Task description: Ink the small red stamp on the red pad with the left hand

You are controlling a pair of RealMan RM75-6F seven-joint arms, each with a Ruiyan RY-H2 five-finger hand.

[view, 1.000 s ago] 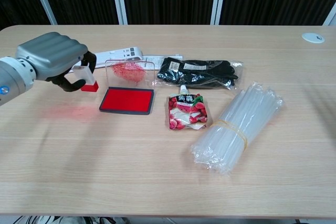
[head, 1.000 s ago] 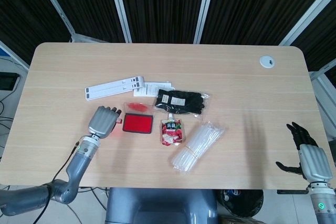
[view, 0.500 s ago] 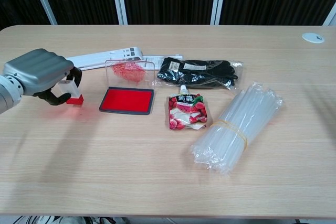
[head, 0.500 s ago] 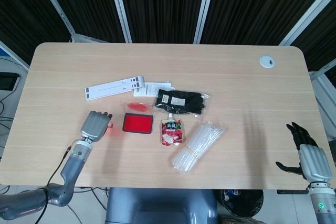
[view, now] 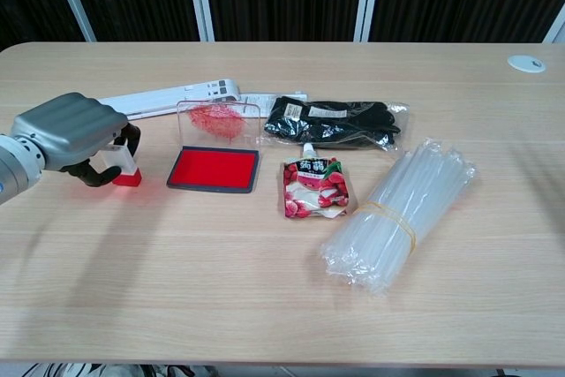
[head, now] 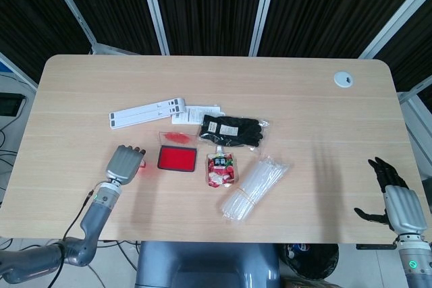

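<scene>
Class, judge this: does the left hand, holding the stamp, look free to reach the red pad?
Probably yes: the left hand holds the stamp beside the red pad, with only bare table between.

- A light wooden table (head: 270, 79) with rounded corners fills most of the room in sight.
- Behind it hang dark pleated curtains (head: 209, 5) crossed by white frame bars (head: 154, 8).
- A round white cable grommet (head: 343, 79) sits in the table's far corner.
</scene>
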